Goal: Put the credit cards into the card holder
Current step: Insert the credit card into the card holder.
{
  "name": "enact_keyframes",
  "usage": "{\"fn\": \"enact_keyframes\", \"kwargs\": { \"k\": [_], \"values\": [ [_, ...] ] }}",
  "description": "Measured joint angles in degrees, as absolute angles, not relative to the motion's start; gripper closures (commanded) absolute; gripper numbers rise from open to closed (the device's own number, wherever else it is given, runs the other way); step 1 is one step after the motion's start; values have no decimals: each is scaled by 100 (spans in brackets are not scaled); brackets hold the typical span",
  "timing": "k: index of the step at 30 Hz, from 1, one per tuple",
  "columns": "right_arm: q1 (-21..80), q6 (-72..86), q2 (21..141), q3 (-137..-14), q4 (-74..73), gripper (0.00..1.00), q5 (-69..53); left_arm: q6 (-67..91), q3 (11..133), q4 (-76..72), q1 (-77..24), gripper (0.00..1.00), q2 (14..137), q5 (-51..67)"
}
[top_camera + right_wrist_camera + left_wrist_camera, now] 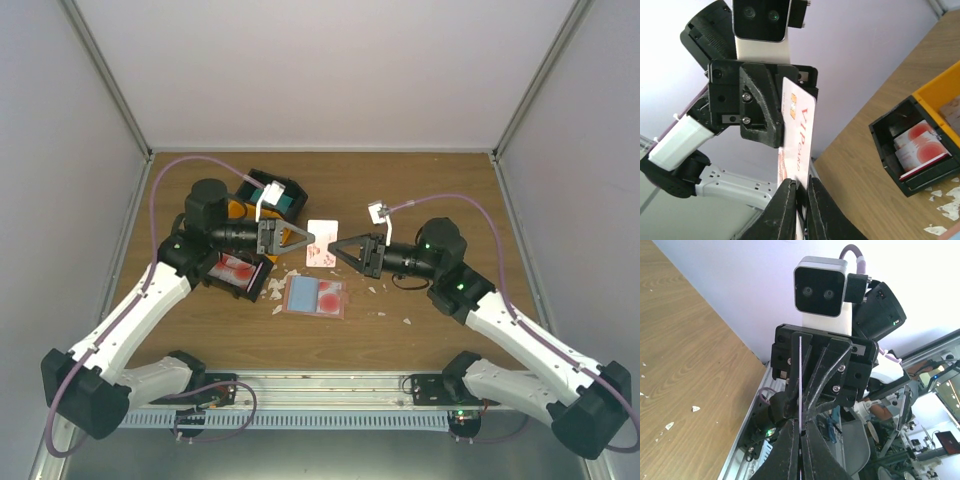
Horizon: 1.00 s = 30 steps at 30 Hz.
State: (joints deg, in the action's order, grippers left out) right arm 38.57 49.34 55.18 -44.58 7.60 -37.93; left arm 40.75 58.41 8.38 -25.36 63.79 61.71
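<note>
Left jaws pinch one pale card [801, 130] and right jaws are closing on it; only the right wrist shows its VIP print.

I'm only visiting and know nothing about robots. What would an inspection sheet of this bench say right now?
Surface: wooden table, littered with bits near the middle.
Job's things: pale card held off the table between the two arms; card holder lies flat nearer the arm bases, with a teal-blue card and a reddish card on it.
Clutter: white scraps; black bin holding red-and-white cards; orange bin behind it.
Grippers: left gripper fingers shut on one edge of the pale card; right gripper fingers are closing on the opposite edge.
Cables: purple cable loops above each arm.
Surroundings: white walls, metal frame.
</note>
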Motion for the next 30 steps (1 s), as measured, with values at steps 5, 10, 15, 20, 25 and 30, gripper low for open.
{"fn": "enact_keyframes", "kwargs": {
  "k": [5, 10, 15, 20, 25, 30],
  "values": [
    [3854, 5085, 5553, -4449, 908, 100, -3953, 4003, 5817, 858, -2534, 67, 6423, 6163],
    [3848, 4971, 5592, -4418, 757, 99, -3649, 3653, 5815, 1393, -2569, 26, 6438, 5605],
    [3719, 4668, 5631, -4219, 154, 99, -2906, 3286, 5673, 2145, -2598, 22, 6455, 4125],
    [3542, 4510, 5990, -3623, -213, 100, -2416, 3288, 4950, 2418, -2908, 33, 6484, 2585],
    [3527, 4637, 6427, -2851, 145, 100, -2440, 3669, 4272, 2390, -3441, 45, 6866, 1490],
    [3535, 4895, 7234, -2421, 915, 100, -2779, 4071, 3874, 2335, -3723, 47, 7345, 849]
  ]
}}
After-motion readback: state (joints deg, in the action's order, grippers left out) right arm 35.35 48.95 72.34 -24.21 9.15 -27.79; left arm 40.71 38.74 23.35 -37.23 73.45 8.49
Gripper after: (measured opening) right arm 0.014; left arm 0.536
